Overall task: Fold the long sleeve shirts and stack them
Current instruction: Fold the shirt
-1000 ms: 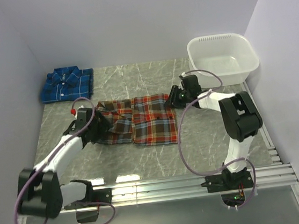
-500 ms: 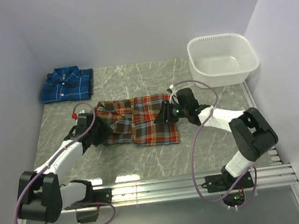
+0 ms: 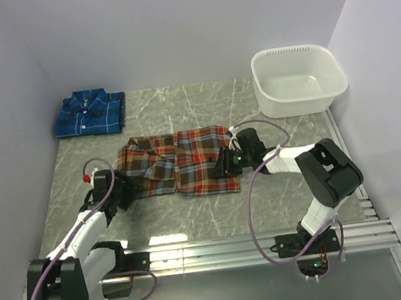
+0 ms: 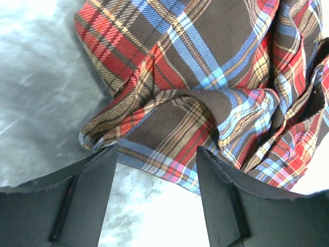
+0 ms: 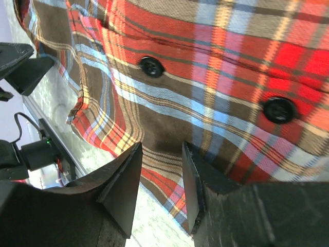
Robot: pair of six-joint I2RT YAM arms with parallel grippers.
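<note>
The red-orange plaid shirt [image 3: 180, 163] lies partly folded in the middle of the table, its left side rumpled [image 4: 205, 92]. The blue plaid shirt [image 3: 89, 113] lies folded at the back left. My left gripper [image 3: 123, 193] sits low at the red shirt's near left corner. In the left wrist view the left gripper [image 4: 157, 154] is open, with bare table between its fingers [image 4: 87, 190] and the hem just past the tips. My right gripper [image 3: 222, 168] is at the shirt's right edge. In the right wrist view the right gripper [image 5: 162, 149] hovers open over the buttoned cloth [image 5: 216, 77].
A white plastic tub [image 3: 299, 79] stands at the back right. Grey walls close in the table on the left, back and right. The metal rail [image 3: 255, 245] with both arm bases runs along the near edge.
My left arm has drawn back toward the near left, off the shirt, and its jaws have narrowed somewhat. My right gripper has come from the shirt's far right corner down along its right edge.
</note>
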